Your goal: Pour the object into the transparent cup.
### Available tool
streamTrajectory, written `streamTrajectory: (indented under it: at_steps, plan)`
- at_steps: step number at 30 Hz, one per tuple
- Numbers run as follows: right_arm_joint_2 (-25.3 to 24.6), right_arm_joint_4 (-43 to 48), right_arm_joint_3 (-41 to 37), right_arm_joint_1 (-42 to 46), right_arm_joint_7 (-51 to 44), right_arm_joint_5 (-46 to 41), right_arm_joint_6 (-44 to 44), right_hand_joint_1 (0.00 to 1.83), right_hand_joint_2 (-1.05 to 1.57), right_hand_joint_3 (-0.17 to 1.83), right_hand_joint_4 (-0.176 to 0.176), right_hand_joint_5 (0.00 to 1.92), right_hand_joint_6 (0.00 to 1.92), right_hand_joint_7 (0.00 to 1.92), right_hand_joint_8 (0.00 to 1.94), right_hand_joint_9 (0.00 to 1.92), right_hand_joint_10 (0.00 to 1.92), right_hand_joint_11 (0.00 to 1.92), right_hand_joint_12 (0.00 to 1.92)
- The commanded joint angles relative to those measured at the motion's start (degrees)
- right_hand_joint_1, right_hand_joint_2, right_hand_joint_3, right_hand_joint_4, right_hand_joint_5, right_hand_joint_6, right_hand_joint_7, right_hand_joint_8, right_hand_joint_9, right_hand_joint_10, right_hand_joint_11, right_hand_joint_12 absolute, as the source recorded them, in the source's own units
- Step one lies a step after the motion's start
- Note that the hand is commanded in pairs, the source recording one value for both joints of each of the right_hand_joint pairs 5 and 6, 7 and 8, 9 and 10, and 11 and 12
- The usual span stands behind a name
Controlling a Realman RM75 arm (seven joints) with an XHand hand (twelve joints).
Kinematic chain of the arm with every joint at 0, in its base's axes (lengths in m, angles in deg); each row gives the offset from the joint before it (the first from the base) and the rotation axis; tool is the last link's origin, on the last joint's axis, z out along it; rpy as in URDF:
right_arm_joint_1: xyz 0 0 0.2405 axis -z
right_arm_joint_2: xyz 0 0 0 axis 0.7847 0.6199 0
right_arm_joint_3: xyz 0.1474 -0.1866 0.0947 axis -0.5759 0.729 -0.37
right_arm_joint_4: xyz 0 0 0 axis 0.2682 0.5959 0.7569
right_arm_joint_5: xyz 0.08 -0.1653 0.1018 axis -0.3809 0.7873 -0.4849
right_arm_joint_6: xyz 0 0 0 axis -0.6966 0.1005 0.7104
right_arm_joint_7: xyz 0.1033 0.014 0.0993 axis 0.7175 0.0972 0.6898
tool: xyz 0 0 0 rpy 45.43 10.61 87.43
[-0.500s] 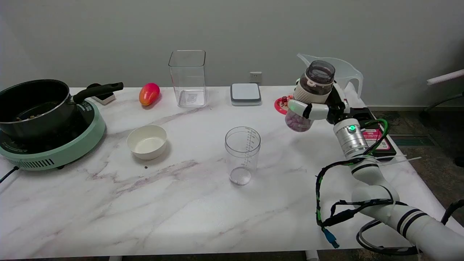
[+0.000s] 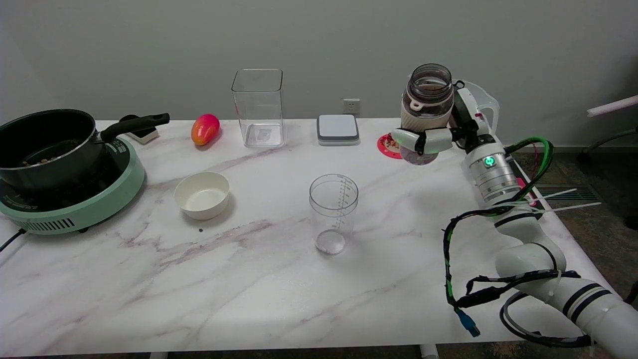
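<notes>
— One jar (image 2: 427, 107) is up in the air, and the right hand (image 2: 438, 137) has it wrapped tight, fingers (image 2: 423, 140) curled across its pale sleeve. What's your read on its attitude?

— Close to upright, open mouth tipped a touch toward the camera. Pinkish contents show through the base, just under the fingers. It hangs above the table's far right part, over the red coaster (image 2: 390, 144).

— And the target?

— Transparent measuring cup (image 2: 333, 213) stands upright mid-table, well apart from the jar, nearer the camera and to the left. Looks empty apart from a glint at the bottom.

— Plenty of bare marble (image 2: 269, 289) around that cup. Nearest neighbour is the white bowl (image 2: 202, 194) off to its left, clear of it.

— Far edge is busier: tall square clear container (image 2: 258, 107), a red-orange mango (image 2: 205, 129), a grey-and-white flat box (image 2: 338, 129). All well behind the cup.

— Left edge holds the green induction hob (image 2: 99, 199) with its black pot (image 2: 45, 144), handle pointing right.

— And the forearm reaches in over the table's right edge.
</notes>
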Motion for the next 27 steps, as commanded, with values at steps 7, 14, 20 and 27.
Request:
streamTrajectory:
  at_steps: [7,14,20,27]
  plan:
    - [0.03,19.08,-4.19,10.55,-36.9,5.92,-0.06,1.46,0.8,0.68,0.0,1.35,1.35,1.45,1.45,1.31,1.31,1.14,1.14]
    - [-0.77,23.01,-2.43,12.23,-43.21,5.92,-0.51,1.45,0.84,0.67,0.0,1.37,1.37,1.46,1.46,1.33,1.33,1.14,1.14]
    - [-1.17,25.15,-0.6,13.83,-44.25,6.56,-0.76,1.44,0.9,0.64,0.0,1.39,1.39,1.48,1.48,1.34,1.34,1.15,1.15]
    - [-1.49,23.94,-1.16,15.1,-43.77,13.03,-0.12,1.43,0.97,0.6,0.0,1.41,1.41,1.49,1.49,1.36,1.36,1.17,1.17]
